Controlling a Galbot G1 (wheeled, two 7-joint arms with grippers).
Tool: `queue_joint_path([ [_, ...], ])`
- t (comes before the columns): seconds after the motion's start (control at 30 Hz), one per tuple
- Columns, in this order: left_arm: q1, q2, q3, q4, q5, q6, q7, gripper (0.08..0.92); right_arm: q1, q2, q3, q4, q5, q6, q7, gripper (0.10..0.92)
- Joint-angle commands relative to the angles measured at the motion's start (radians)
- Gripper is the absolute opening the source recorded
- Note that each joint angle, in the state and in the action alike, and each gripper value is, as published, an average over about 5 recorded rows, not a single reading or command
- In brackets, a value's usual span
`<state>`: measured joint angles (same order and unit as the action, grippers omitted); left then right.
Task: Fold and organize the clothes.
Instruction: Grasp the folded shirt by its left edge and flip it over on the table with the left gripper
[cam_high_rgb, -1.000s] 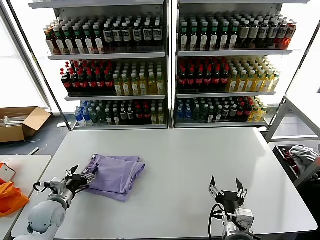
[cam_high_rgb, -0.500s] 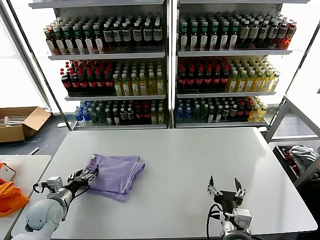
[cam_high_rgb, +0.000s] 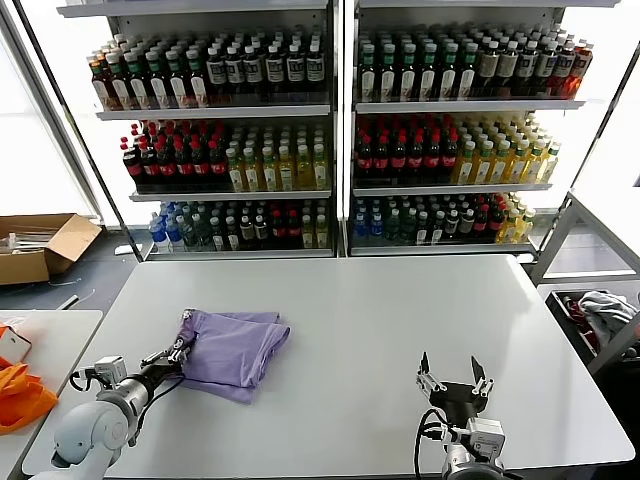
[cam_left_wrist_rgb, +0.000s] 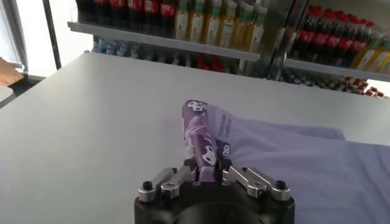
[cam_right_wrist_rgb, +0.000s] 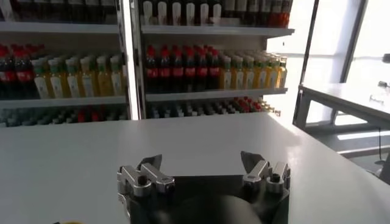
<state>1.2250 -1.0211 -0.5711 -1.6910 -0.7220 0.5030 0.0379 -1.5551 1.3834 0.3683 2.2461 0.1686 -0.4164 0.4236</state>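
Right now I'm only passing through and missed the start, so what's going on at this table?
The robot is working on a folded lavender T-shirt lying on the white table. Its left hand has closed on the shirt's near-left edge, pinching up a bit of cloth that shows the dark purple print. The right hand waits open over the table's near right side, apart from the shirt.

Lavender T-shirt (cam_high_rgb: 232, 350), folded
Lay flat on the bench's left half; one edge, showing dark purple print, was raised and pinched upright off the surface.
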Motion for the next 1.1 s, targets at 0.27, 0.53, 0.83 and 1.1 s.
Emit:
queue_joint_path([
  [0.27,0.018,0.03,-0.168,-0.046,-0.065,-0.05,-0.025,0.114,0.036,-0.016,-0.002,-0.02,0.018,-0.007,0.003,0.823],
  [0.53,0.052,0.148,-0.411,-0.086,-0.255,0.003,-0.036,0.115,0.076,-0.023,-0.024,-0.044,0.033,-0.012,0.006,0.823],
  [0.83,0.106,0.15,-0.392,-0.262,-0.204,0.021,-0.043,0.115,0.084,-0.024,-0.024,-0.062,0.047,-0.005,0.007,0.823],
  [1.1,0.072,0.024,0.024,-0.405,-0.049,0.007,-0.038,0.115,0.018,-0.023,0.031,-0.05,0.049,0.018,0.005,0.823],
])
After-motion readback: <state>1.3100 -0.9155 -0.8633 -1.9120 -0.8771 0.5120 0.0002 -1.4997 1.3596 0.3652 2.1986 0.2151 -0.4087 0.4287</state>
